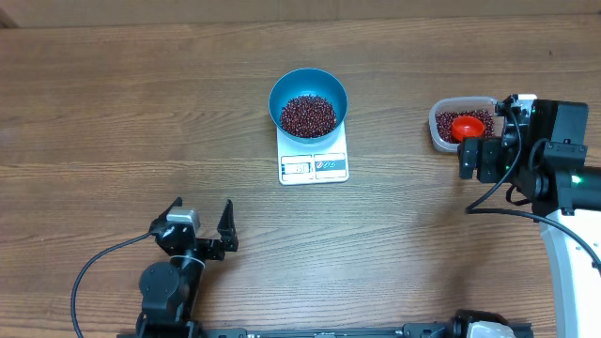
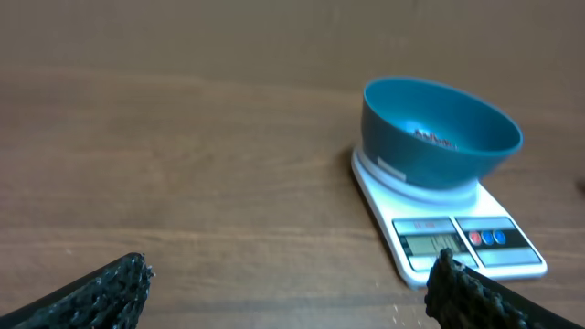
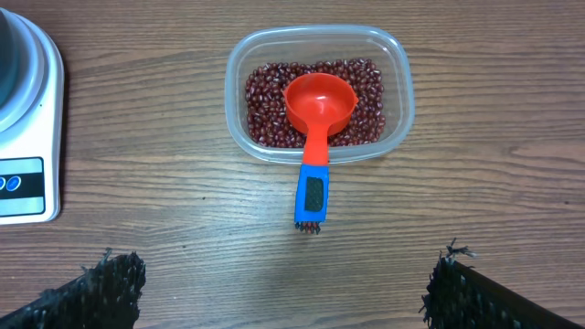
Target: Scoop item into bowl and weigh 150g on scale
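The blue bowl (image 1: 308,94) sits on the white scale (image 1: 315,166) at mid-table and holds a heap of dark red beans (image 1: 308,115). From the left wrist the bowl (image 2: 439,137) and scale (image 2: 466,242) appear ahead to the right. More beans (image 3: 265,91) fill a clear tub (image 3: 402,91), where a red scoop (image 3: 320,105) lies with its blue handle over the near rim. My right gripper (image 3: 285,270) is open just short of that handle, holding nothing. My left gripper (image 1: 200,218) is open and empty near the front edge, and in its own view it (image 2: 291,274) frames bare wood.
The clear tub (image 1: 460,125) stands at the right, close to the right arm's body. Cables trail from both arms along the front of the wooden table (image 1: 113,113). The scale's edge (image 3: 27,137) shows at the left of the right wrist view.
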### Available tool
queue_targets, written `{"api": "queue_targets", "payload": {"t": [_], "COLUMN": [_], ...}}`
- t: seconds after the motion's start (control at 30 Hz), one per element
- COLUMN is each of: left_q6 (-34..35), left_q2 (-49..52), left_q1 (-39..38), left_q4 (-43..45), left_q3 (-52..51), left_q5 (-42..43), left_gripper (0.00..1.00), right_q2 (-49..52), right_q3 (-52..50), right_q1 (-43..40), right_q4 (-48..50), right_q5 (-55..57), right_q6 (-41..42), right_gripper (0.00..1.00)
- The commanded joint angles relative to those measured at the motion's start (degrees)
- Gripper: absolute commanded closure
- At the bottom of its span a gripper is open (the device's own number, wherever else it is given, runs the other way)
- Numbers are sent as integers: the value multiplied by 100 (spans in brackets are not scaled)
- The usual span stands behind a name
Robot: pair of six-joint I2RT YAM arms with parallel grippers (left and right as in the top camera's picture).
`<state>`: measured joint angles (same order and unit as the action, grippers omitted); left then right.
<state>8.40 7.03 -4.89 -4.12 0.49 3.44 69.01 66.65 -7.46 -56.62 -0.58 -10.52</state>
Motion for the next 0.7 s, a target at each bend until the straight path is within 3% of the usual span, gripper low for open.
{"api": "queue_targets", "payload": {"t": [0.0, 0.67], "left_q6": [-437, -1161], "left_q2": [-361, -688], "left_q1": [125, 315], "left_q4": [-20, -52], "left_q3": [-22, -22], "left_q5": [59, -136], "left_gripper": [1, 1], "right_q2": [-11, -11], "right_q3": [201, 201], "right_q1": [11, 11], "right_q4": [9, 9], "right_q5": [52, 52], "right_q6": [24, 24], "right_gripper": [0, 0]}}
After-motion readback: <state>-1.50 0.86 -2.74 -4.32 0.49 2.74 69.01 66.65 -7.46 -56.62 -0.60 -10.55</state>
